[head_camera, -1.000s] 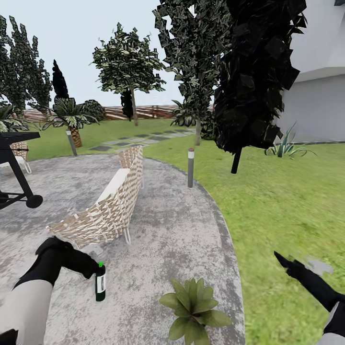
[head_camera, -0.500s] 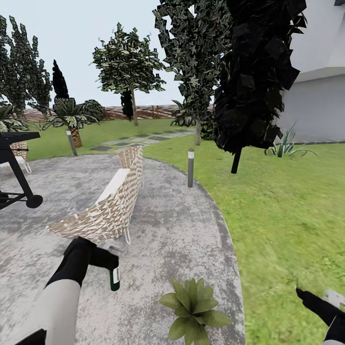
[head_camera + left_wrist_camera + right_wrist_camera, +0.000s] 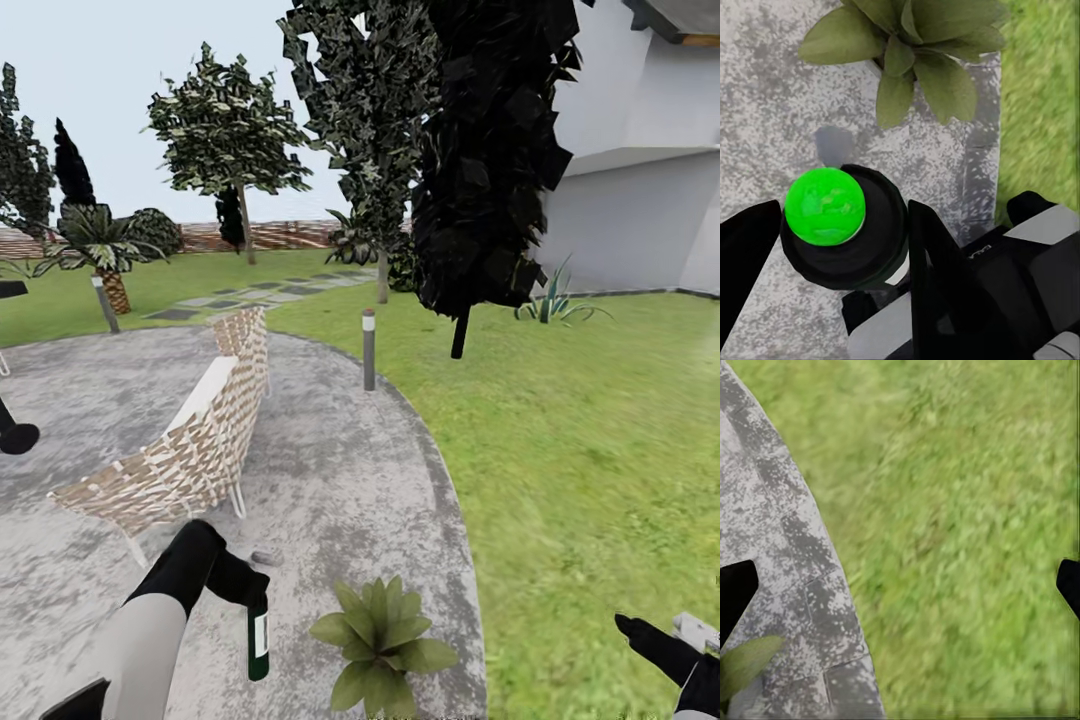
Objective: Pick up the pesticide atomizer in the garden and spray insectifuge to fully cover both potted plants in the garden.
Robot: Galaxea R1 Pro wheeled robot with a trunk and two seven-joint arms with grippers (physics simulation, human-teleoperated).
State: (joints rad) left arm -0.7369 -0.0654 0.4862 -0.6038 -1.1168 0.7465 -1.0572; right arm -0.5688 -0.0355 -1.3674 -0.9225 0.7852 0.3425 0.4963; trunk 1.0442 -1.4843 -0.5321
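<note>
1. Dark green and labelled in white, the pesticide atomizer (image 3: 258, 637) hangs upright in the left gripper (image 3: 250, 592), low over the grey stone patio (image 3: 330, 470) and just beside a potted plant (image 3: 378, 636).
2. Seen from the left wrist, the left gripper (image 3: 836, 236) is clamped on the bottle, its black fingers (image 3: 934, 262) pressed to either side of the dark body, whose top (image 3: 824, 206) renders bright green; the rosette's pointed leaves (image 3: 907, 52) lie just beyond it on the paving.
3. The plant sits near the patio's curved edge, where stone meets the lawn (image 3: 580, 450).
4. The right gripper (image 3: 655, 645) hangs low over the grass, well apart from the bottle; the right wrist view shows its dark fingertips (image 3: 735, 596) spread wide with nothing between them, above the line where paving meets turf.
5. A wicker chair (image 3: 175, 455) stands on the patio beyond the left arm, and a grey bollard lamp (image 3: 369, 349) rises at the patio's far rim.
6. Tall trees (image 3: 470, 160), a palm (image 3: 100, 250), a slatted brown fence (image 3: 280, 234) and a pale house wall (image 3: 640, 220) close the background.
</note>
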